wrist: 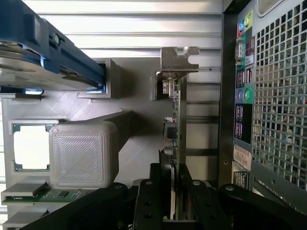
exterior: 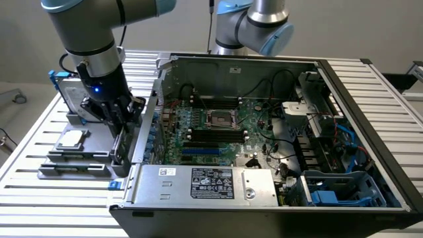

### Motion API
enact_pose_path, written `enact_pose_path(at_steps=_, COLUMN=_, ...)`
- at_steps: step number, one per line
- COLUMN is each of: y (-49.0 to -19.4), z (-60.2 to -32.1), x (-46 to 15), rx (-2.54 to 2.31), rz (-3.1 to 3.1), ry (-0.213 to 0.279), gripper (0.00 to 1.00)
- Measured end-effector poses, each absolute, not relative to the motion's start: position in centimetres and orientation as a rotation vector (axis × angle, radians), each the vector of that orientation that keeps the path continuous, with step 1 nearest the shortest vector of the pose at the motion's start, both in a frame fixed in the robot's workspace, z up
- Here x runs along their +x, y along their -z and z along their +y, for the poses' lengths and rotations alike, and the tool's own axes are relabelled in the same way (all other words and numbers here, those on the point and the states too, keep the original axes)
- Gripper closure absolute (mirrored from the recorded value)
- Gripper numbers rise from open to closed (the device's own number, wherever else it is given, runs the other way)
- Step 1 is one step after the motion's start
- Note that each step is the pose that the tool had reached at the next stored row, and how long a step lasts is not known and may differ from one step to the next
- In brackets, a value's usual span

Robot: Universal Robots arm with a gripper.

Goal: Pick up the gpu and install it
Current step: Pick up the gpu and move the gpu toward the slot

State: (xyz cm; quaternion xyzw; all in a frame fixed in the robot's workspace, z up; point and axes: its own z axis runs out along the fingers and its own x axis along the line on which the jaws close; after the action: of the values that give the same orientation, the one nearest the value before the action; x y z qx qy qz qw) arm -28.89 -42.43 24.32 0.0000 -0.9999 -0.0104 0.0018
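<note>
Gpu (wrist: 175, 120) clamped on edge in grey holder (wrist: 136, 98)
The end effector (wrist: 173, 184) is closed on it; the exterior view's power supply label (exterior: 213, 183) cannot be read.

Silver arm (exterior: 86, 34) with light-blue joint caps, black tool (exterior: 120, 128).

Exterior view looks down on computer case (exterior: 264, 220) and grey holder (exterior: 73, 171); wrist view, past the fingers (wrist: 158, 201), sees both close.
</note>
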Motion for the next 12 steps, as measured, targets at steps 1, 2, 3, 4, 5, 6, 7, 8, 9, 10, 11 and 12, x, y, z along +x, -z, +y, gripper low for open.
enact_pose_path(at_steps=1, y=-24.5, z=-42.4, x=-28.9, rx=0.0, rz=-3.138, ry=0.032, gripper=0.74)
enact_pose_path(at_steps=2, y=-24.7, z=-42.4, x=-28.9, rx=0.0, rz=-3.138, ry=0.032, gripper=0.74)
enact_pose_path(at_steps=3, y=-24.9, z=-42.4, x=-28.9, rx=0.0, rz=-3.138, ry=0.032, gripper=0.74)
enact_pose_path(at_steps=4, y=-25.3, z=-42.4, x=-28.9, rx=0.0, rz=-3.138, ry=0.032, gripper=0.74)
enact_pose_path(at_steps=5, y=-25.7, z=-42.4, x=-28.9, rx=0.0, rz=-3.138, ry=0.033, gripper=0.74)
enact_pose_path(at_steps=6, y=-26.2, z=-42.4, x=-28.9, rx=0.0, rz=-3.138, ry=0.032, gripper=0.74)
enact_pose_path(at_steps=7, y=-26.6, z=-42.3, x=-28.9, rx=0.0, rz=-3.138, ry=0.032, gripper=0.74)
enact_pose_path(at_steps=8, y=-27.1, z=-42.3, x=-28.9, rx=0.0, rz=-3.138, ry=0.032, gripper=0.74)
enact_pose_path(at_steps=9, y=-27.5, z=-42.3, x=-28.9, rx=0.0, rz=-3.138, ry=0.032, gripper=0.74)
enact_pose_path(at_steps=10, y=-28.0, z=-42.3, x=-28.9, rx=0.0, rz=-3.138, ry=0.032, gripper=0.74)
enact_pose_path(at_steps=11, y=-28.4, z=-42.3, x=-28.9, rx=0.0, rz=-3.138, ry=0.032, gripper=0.74)
enact_pose_path(at_steps=12, y=-28.9, z=-42.3, x=-28.9, rx=0.0, rz=-3.138, ry=0.032, gripper=0.74)
